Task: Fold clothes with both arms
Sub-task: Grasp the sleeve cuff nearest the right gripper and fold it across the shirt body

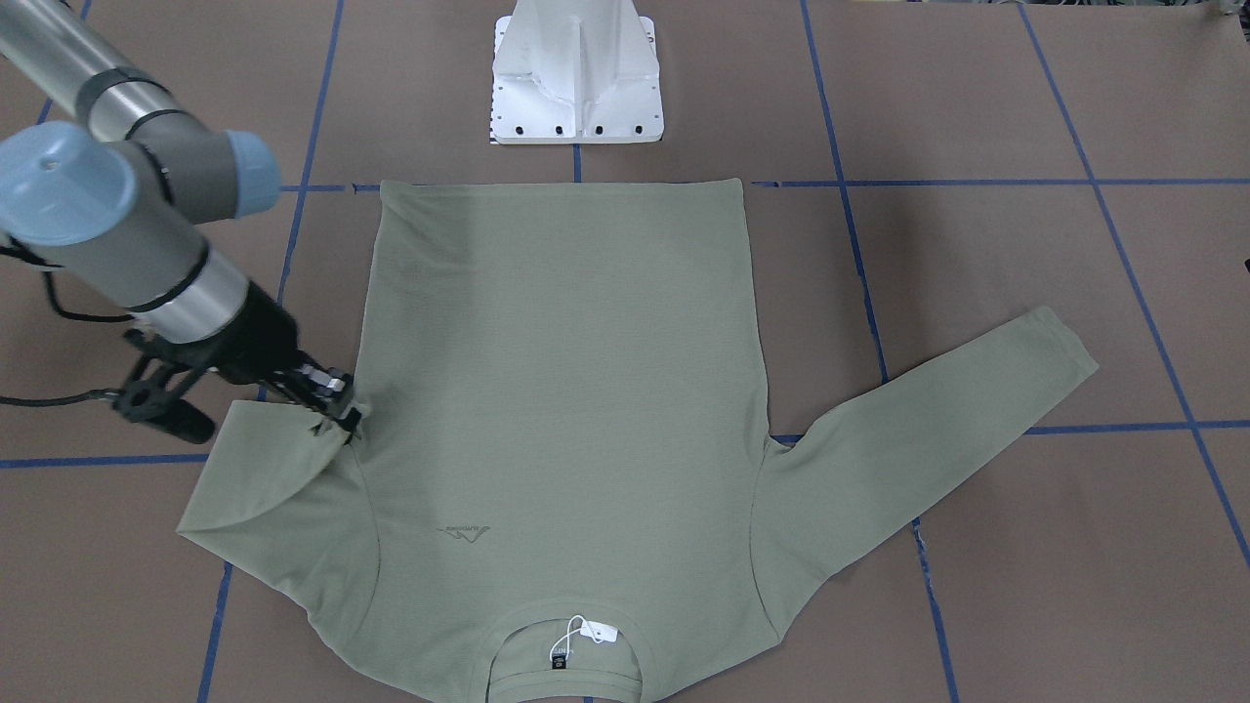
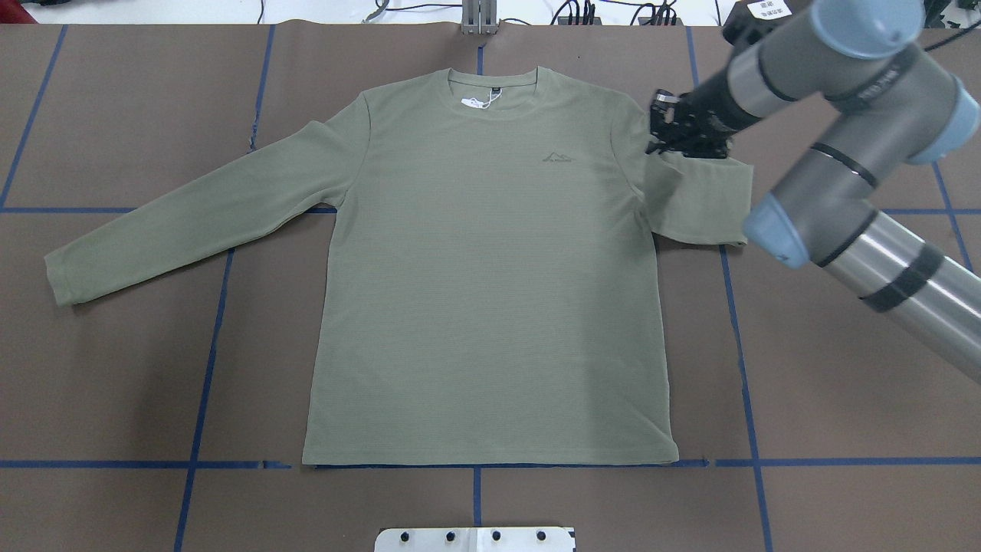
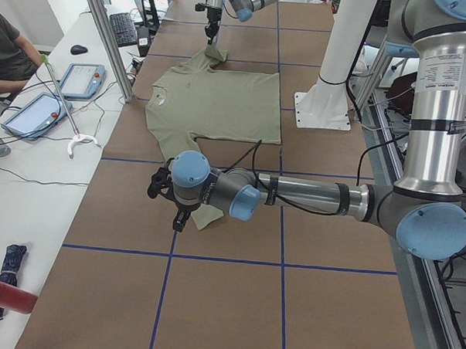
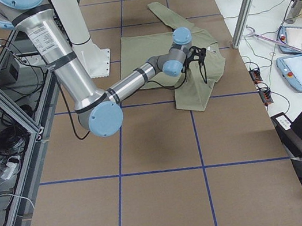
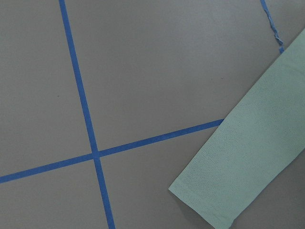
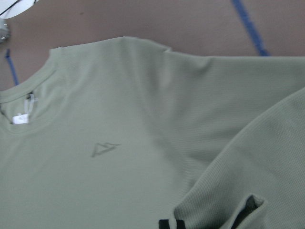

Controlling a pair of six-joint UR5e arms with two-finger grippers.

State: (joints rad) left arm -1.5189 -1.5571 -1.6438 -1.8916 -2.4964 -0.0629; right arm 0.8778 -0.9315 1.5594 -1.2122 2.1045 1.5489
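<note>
Folding the first sleeve is judged under way: the shirt (image 1: 557, 371) lies flat, chest up, mid-table. Its sleeve (image 1: 264, 469) is doubled inward, cuff pinched by the right gripper (image 1: 344, 410). The left gripper (image 3: 180, 218) is empty; whether it is open or closed cannot be judged. Next, the cuff should be laid across the chest.

We see a green sleeve end (image 5: 238, 167) lying flat on the brown table (image 5: 157, 71), beside crossing blue tape lines (image 5: 94, 153).

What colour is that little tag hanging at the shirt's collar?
White. The hang tag shows best in the exterior front-facing view.
</note>
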